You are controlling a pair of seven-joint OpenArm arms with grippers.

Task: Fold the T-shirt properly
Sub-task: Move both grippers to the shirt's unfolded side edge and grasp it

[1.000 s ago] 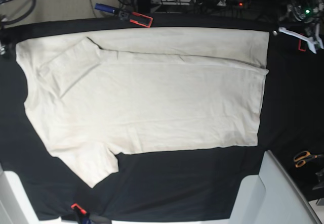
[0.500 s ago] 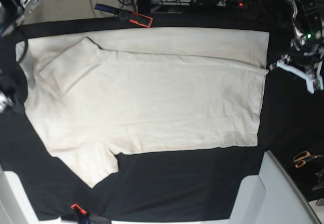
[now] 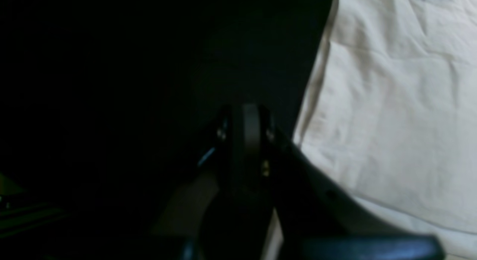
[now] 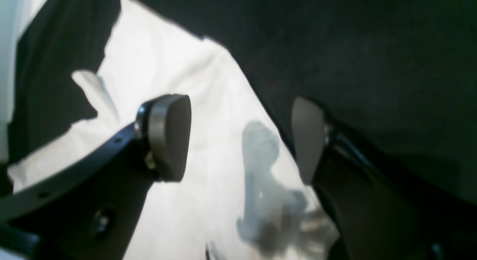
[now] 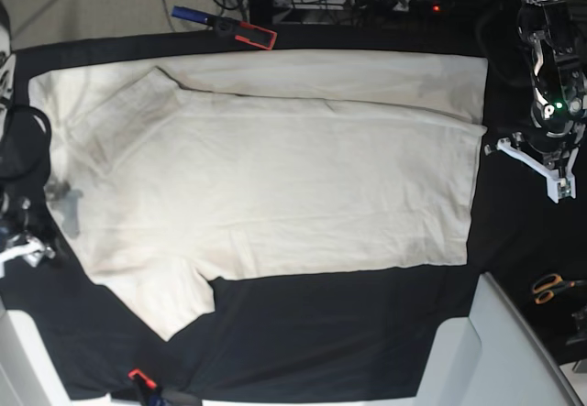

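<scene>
The cream T-shirt (image 5: pixel 275 177) lies spread on the black table cloth (image 5: pixel 348 333), its far long edge folded over toward the middle. My left gripper (image 5: pixel 537 163) hangs over bare black cloth just right of the shirt's hem. In the left wrist view its fingertips (image 3: pixel 246 126) are pressed together with nothing between them, and the T-shirt (image 3: pixel 391 103) lies to their right. My right gripper (image 5: pixel 20 246) is at the shirt's left edge. In the right wrist view the right gripper (image 4: pixel 238 140) stands open above the T-shirt (image 4: pixel 208 103), casting a shadow on the fabric.
Orange-handled scissors (image 5: pixel 553 287) lie at the right edge. A blue and red clamp (image 5: pixel 225 26) sits at the far edge of the cloth and a red clamp (image 5: pixel 142 378) at the near edge. White panels (image 5: pixel 495 351) rise at the near right.
Both arms have come into view and moved toward the near side. The left arm moved beside the shirt's right hem and its jaws closed. The right arm moved along the shirt's left edge.
</scene>
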